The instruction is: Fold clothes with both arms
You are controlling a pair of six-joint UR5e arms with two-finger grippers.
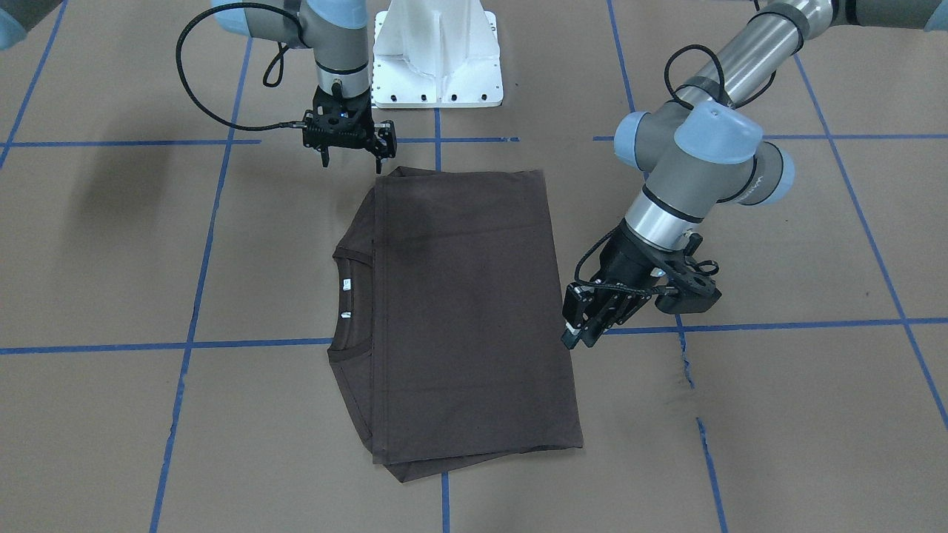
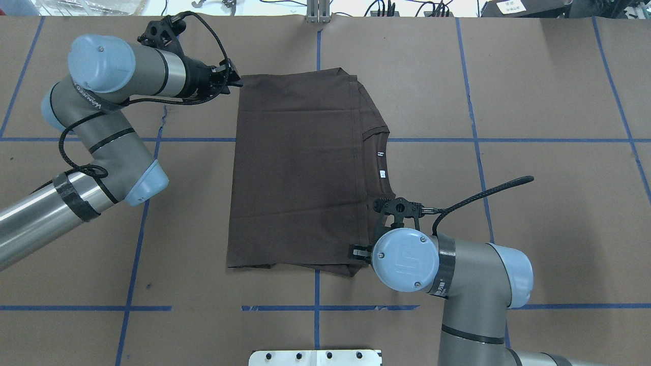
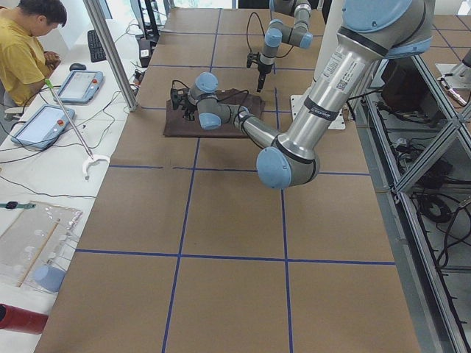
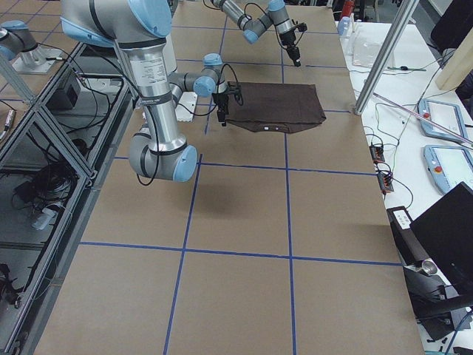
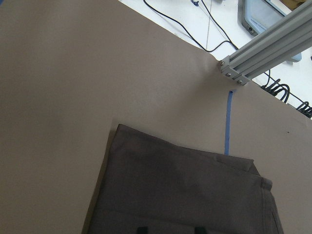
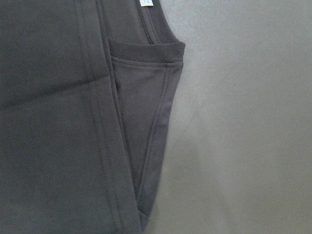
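- Front view: brown T-shirt (image 1: 466, 311) is lying folded mid-frame on the surface (image 1: 778, 414), collar peeking out at its left edge. At the shirt's upper-left corner the right fingers (image 1: 384, 146) are hovering spread. At its right edge the left fingers (image 1: 578, 333) are hanging, gripping nothing.
- Overhead: left fingers are sitting at the cloth's upper-left corner. The right fingers are mostly hiding under the wrist, lower right.
- Side views: too small, can't tell finger state there.
- Left wrist: fingertips (image 5: 141, 229) are showing apart at the bottom edge, cloth beneath.
- Right wrist: collar and a stitched hem are showing, no fingers.
- Risk: a pinch catching only the top layer, peeling the stack open. Uneven lifts skewing the fold.
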